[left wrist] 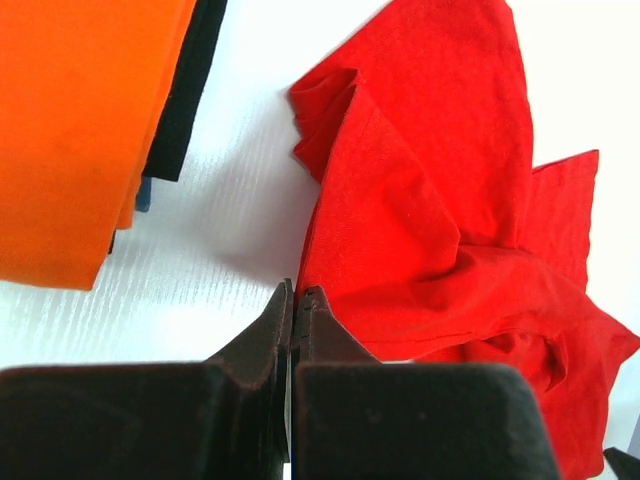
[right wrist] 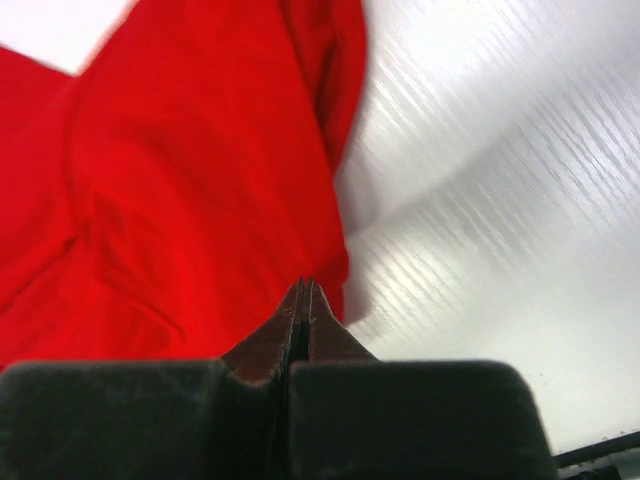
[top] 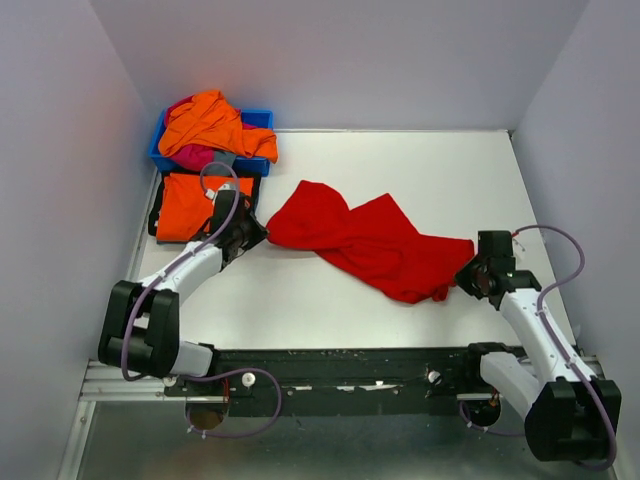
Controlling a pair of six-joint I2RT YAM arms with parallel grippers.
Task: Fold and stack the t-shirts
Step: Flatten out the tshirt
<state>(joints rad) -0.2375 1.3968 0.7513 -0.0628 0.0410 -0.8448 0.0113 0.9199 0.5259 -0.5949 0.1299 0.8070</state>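
Observation:
A bright red t-shirt [top: 370, 245] lies crumpled and stretched slantwise across the middle of the white table [top: 420, 170]. My left gripper [top: 252, 232] is shut at its left end. In the left wrist view the red t-shirt [left wrist: 420, 200] narrows down to the closed tips of the left gripper [left wrist: 298, 292]. My right gripper [top: 468, 276] is shut at the shirt's right end. In the right wrist view the hem of the red t-shirt [right wrist: 180, 180] meets the closed tips of the right gripper [right wrist: 305, 283]. A folded orange t-shirt [top: 190, 205] lies flat left of the left gripper.
A blue bin [top: 262, 118] at the back left holds a heaped orange shirt [top: 210, 122] and a magenta one [top: 195, 156]. The folded orange t-shirt [left wrist: 70, 130] rests on a dark layer [left wrist: 185, 100]. Walls close in the table on the left, back and right.

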